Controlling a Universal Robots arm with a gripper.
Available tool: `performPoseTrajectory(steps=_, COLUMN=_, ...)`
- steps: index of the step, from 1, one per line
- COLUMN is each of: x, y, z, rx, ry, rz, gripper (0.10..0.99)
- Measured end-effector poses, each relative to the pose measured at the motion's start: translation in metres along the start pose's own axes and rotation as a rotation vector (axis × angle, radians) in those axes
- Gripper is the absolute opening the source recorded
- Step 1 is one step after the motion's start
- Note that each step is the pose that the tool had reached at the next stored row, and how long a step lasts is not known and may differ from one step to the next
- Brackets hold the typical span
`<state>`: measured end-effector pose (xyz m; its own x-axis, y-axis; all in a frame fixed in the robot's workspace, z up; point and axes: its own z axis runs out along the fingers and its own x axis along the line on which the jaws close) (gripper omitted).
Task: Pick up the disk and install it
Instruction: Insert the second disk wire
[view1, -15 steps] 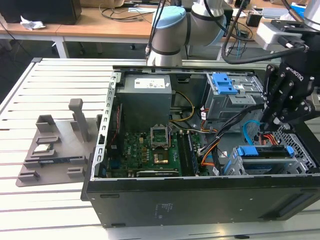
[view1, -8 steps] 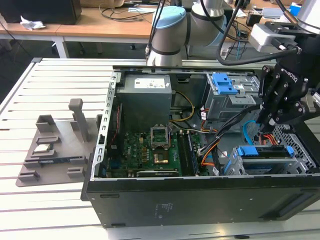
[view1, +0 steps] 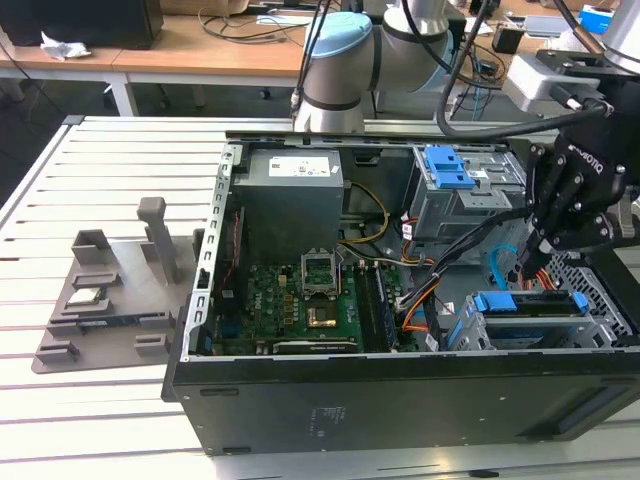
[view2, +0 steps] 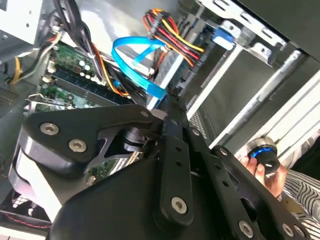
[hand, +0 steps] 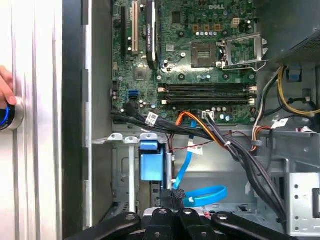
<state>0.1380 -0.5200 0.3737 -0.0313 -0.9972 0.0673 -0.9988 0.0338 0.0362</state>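
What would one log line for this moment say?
tool: over drive bay, inside case | disk: seated in bay, blue carrier visible | cables: beside the bay | hand: outside case

You see white lettering on the pincer's (view1: 530, 265) black housing, a small-print white label (view1: 305, 168) on the grey power supply box (view1: 290, 205) well beyond it, and a white mark on the motherboard (hand: 200, 55).

A white slatted metal worktop (view1: 110, 190) fills the foreground of the exterior view. Behind it stand light wooden desks (view1: 200, 55) on white legs, strewn with dark cables (view1: 235, 25) and crumpled white paper (view1: 62, 46).
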Motion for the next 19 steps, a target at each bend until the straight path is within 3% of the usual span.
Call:
performPoseTrajectory(steps=7, x=0.0102, y=-0.0063, z=0.0152, rx=0.000, ry=0.0004, rz=0.000, gripper=0.106)
performPoseTrajectory(steps=12, x=0.0100, y=-0.0122, z=0.0216, rx=0.000, ry=0.0037, rz=0.000, gripper=0.106)
performPoseTrajectory(steps=19, x=0.0081, y=-0.0151, z=0.0256, rx=0.000, ry=0.0053, rz=0.000, gripper=0.106)
